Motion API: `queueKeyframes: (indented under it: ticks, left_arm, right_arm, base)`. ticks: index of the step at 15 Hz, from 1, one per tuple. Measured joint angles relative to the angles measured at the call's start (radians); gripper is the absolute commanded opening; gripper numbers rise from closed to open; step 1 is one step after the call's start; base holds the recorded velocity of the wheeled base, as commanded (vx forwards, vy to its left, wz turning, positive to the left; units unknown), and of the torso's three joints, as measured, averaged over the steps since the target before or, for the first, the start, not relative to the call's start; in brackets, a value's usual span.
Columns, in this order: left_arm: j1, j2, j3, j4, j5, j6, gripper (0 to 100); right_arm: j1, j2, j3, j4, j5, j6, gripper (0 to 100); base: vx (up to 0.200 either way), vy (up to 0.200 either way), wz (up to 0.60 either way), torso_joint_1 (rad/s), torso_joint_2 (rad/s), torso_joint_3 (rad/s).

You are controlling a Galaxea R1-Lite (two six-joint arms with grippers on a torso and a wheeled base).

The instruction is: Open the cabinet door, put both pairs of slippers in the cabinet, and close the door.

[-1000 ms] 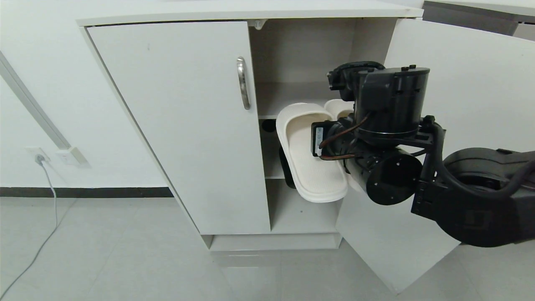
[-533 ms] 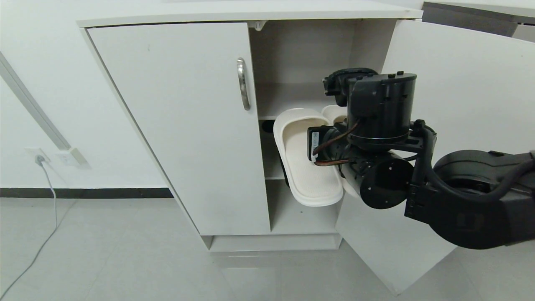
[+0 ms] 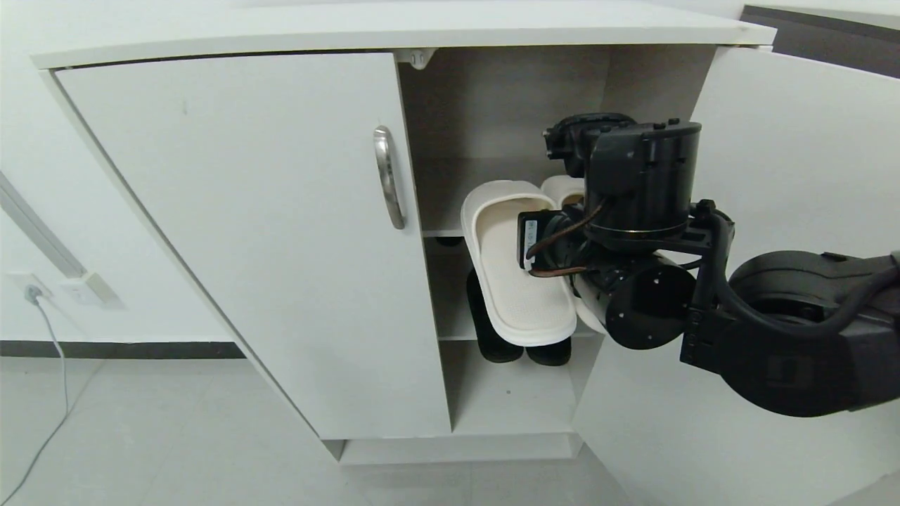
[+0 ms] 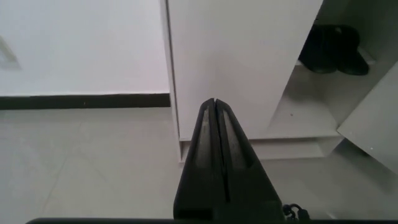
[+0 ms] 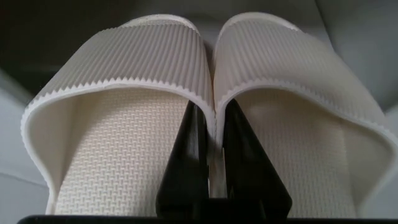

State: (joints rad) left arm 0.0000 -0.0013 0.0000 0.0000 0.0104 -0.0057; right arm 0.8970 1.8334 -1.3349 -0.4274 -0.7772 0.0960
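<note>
The white cabinet (image 3: pixel 394 31) stands with its left door (image 3: pixel 246 232) closed and its right door (image 3: pixel 794 161) swung open. My right arm (image 3: pixel 633 211) holds a pair of white slippers (image 3: pixel 513 281) in the opening, toes toward the upper shelf. My right gripper (image 5: pixel 212 112) is shut on the two inner walls of the white slippers (image 5: pixel 124 124), pinching them side by side. A black pair of slippers (image 3: pixel 517 348) lies on the middle shelf below, and the black slippers (image 4: pixel 333 53) also show beyond the closed door. My left gripper (image 4: pixel 214 102) is shut and empty, low over the floor before the cabinet base.
A metal handle (image 3: pixel 388 176) sticks out from the closed left door. The bottom compartment (image 3: pixel 506 400) is bare. A wall socket with a grey cable (image 3: pixel 31 292) is at the far left, and grey floor tiles (image 3: pixel 140 450) run in front.
The camera has moved closer to the cabinet. My right arm has carried the white slippers in toward the opening, and the black pair now shows beneath them.
</note>
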Motion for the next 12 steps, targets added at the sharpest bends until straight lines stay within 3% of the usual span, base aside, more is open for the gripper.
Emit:
queueKeyframes:
  ticks: [1,5,12]
  left_arm:
    - [0.000,0.000,0.000,-0.001,0.000,0.000,0]
    - [0.000,0.000,0.000,-0.001,0.000,0.000,0]
    - [0.000,0.000,0.000,0.000,0.000,0.000,0]
  right_arm:
    - [0.000,0.001,0.000,0.000,0.000,0.000,0]
    - [-0.001,0.026,-0.010,0.001,-0.001,-0.001,0]
    - [-0.052,0.120,-0.190,0.078,0.005,-0.009,0]
  base:
    - [0.200,0.000,0.00,0.002,0.00,0.002]
    - [0.000,0.000,0.00,0.000,0.00,0.000]
    - [0.000,0.000,0.00,0.000,0.00,0.000]
